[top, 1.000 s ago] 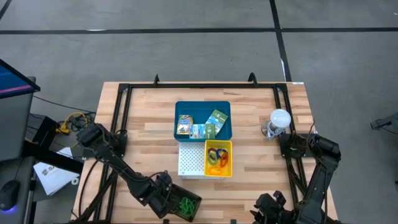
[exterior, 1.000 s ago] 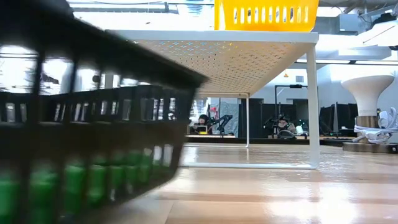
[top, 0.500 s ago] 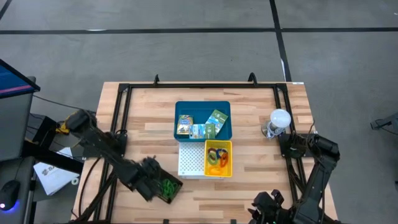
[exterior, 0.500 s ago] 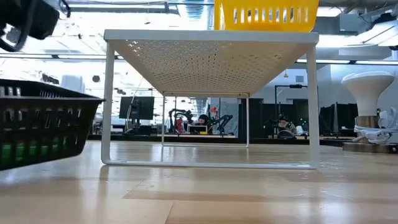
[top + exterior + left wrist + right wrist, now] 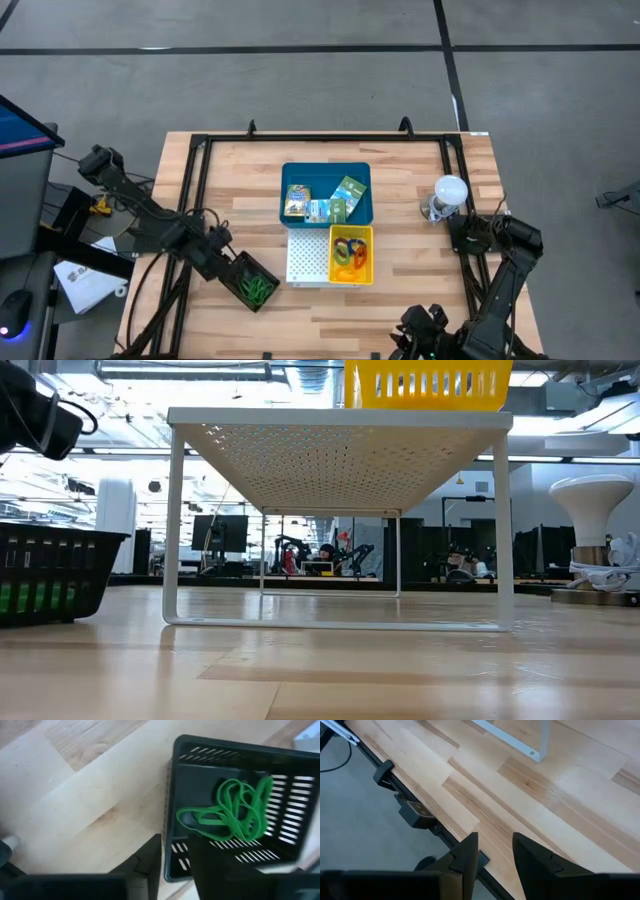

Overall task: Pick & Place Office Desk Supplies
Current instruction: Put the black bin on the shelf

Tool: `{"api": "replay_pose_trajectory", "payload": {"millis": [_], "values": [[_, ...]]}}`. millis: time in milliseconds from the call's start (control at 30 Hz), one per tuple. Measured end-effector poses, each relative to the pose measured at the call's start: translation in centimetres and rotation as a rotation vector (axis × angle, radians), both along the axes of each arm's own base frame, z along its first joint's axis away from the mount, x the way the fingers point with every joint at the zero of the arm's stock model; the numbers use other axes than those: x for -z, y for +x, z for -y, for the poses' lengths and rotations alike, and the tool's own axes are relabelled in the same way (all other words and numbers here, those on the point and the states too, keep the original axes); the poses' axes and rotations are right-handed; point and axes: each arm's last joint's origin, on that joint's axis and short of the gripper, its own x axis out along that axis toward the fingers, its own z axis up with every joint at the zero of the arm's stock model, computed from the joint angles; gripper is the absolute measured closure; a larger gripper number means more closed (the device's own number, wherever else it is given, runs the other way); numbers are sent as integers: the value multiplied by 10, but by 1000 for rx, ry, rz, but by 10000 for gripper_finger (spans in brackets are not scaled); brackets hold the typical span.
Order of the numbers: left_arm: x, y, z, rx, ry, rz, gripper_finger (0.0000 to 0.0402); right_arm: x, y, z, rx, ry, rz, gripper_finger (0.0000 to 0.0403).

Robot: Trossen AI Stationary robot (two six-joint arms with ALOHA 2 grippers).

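Green rubber bands [image 5: 235, 810] inside black basket [image 5: 250, 283] on table [image 5: 400, 310], left of white shelf [image 5: 308, 258]. Left gripper [image 5: 172, 862] straddles basket wall, fingers slightly apart. Right gripper [image 5: 492, 852] at near table edge, narrow gap, holding nothing.

Wood-slat table [image 5: 240, 190], frame centre. On it: blue bin [image 5: 362, 178] centre, white perforated riser [image 5: 305, 258] below it, black basket [image 5: 247, 281] lower left, white bulb [image 5: 450, 189] right.

Bright even light, blurred wrist view
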Motion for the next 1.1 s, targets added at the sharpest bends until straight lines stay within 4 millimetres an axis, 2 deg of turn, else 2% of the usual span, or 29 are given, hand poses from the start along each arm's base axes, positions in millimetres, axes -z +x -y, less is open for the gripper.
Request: {"api": "replay_pose_trajectory", "payload": {"millis": [167, 333, 400, 567, 667, 867, 1100], "values": [[-12, 5, 6, 45, -95, 157, 275, 0, 7, 3, 20, 10, 6, 284], [-25, 28, 33, 154, -254, 427, 256, 0, 11, 6, 26, 4, 4, 284], [-27, 37, 46, 179, -290, 486, 256, 0, 11, 6, 24, 2, 3, 284], [-17, 62, 73, 227, -238, 407, 259, 0, 10, 5, -1, -11, -1, 284], [-8, 76, 83, 183, -197, 317, 251, 0, 5, 2, -16, -12, -1, 284], [6, 95, 94, 102, -93, 158, 227, 0, -6, -3, -47, -26, -8, 284], [21, 102, 97, 87, -43, 91, 225, 0, -14, -5, -65, -49, -19, 284]]}}
